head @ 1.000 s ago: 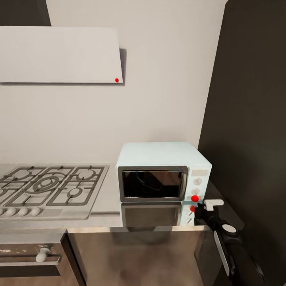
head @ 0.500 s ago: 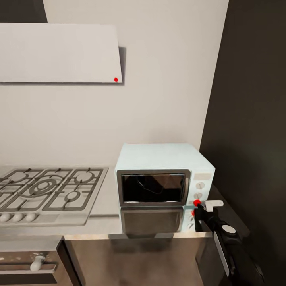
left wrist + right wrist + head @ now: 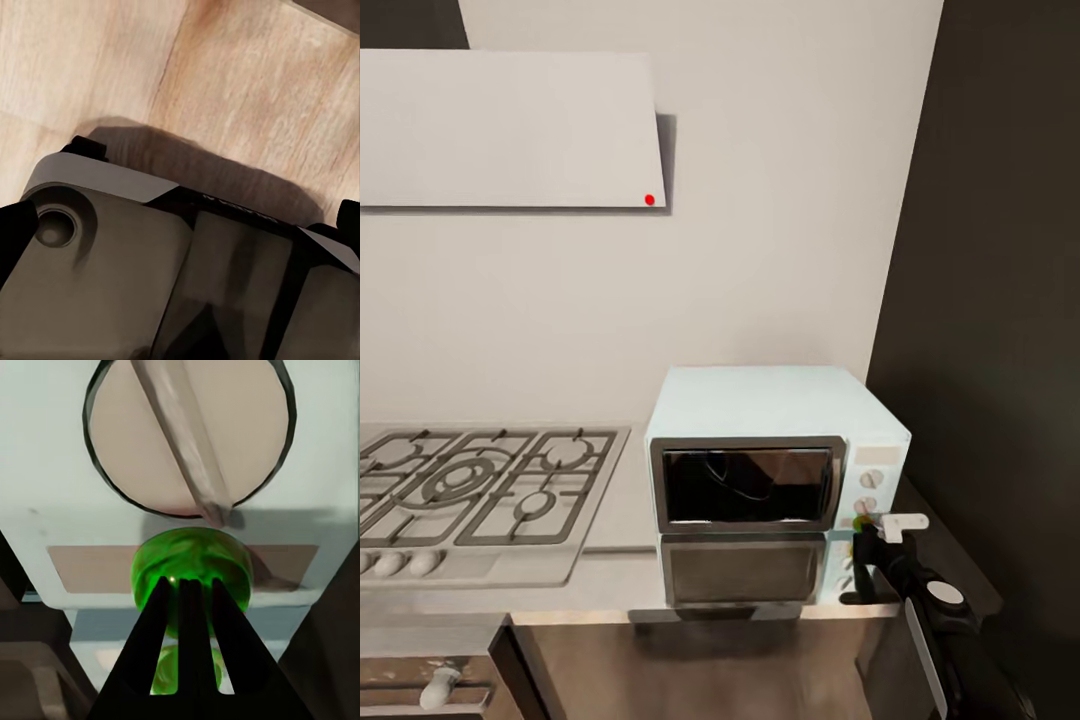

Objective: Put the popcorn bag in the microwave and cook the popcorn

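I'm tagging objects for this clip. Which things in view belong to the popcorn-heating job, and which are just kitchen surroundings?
Belongs to the job:
- microwave, door closed
- its green button
- countertop
- right end effector, at that button

Just surroundings:
- gas hob
- extractor hood
- oven handle below the counter

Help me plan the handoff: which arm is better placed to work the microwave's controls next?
The right. Its gripper sits at the microwave's control panel, fingers together against the green button below a white knob. The left wrist view looks down at wood floor, away from the counter.
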You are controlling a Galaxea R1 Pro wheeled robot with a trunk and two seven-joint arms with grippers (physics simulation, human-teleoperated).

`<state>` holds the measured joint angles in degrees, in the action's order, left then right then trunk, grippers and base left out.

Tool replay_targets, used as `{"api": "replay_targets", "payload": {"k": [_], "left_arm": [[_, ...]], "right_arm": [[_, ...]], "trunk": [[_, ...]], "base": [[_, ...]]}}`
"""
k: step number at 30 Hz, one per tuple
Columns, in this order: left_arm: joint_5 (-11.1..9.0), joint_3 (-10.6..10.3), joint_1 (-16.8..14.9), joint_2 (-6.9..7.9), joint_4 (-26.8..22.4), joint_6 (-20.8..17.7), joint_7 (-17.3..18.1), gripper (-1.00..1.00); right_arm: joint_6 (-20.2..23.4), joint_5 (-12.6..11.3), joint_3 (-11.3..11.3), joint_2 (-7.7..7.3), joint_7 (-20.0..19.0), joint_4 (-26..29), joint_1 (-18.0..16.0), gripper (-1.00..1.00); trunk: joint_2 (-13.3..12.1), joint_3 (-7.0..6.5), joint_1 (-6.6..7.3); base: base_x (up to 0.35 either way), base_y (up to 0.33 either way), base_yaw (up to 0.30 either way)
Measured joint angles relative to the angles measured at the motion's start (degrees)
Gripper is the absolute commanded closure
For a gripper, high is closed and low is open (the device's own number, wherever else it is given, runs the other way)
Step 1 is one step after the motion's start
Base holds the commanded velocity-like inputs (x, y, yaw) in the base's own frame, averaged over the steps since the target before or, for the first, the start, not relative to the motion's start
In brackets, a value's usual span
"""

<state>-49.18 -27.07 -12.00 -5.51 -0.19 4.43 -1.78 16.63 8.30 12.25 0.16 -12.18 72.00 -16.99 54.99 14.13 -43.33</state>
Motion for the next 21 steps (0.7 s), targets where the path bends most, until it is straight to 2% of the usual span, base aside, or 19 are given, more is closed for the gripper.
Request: {"api": "replay_targets", "payload": {"k": [3,6,13,17,21], "left_arm": [[0.0,0.0,0.0,0.0,0.0,0.0,0.0,-1.0],[0.0,0.0,0.0,-0.3,0.0,0.1,-0.1,-1.0],[0.0,0.0,0.0,-0.36,0.0,0.1,-0.1,-1.0],[0.0,0.0,0.0,-0.44,0.0,0.0,-0.1,-1.0],[0.0,0.0,0.0,-0.45,0.0,0.0,-0.1,-1.0]], "right_arm": [[0.0,0.3,0.0,-0.01,0.1,0.1,0.1,1.0],[-0.1,0.9,0.1,0.01,0.3,-4.7,-3.2,1.0],[-0.1,1.0,0.0,0.05,0.2,-4.8,-3.4,1.0],[0.0,1.0,-0.1,0.08,0.2,-3.8,-3.4,1.0],[0.8,1.4,-0.3,0.19,-2.0,2.7,-3.3,1.0]], "trunk": [[0.0,0.0,-0.01],[0.0,-0.01,-0.05],[0.0,-0.01,-0.06],[0.0,-0.01,-0.06],[0.0,-0.01,-0.06]], "base": [[-0.038,0.0,0.0],[-0.304,0.0,0.0],[-0.343,0.0,0.0],[-0.345,0.0,0.0],[-0.345,0.0,0.0]]}}
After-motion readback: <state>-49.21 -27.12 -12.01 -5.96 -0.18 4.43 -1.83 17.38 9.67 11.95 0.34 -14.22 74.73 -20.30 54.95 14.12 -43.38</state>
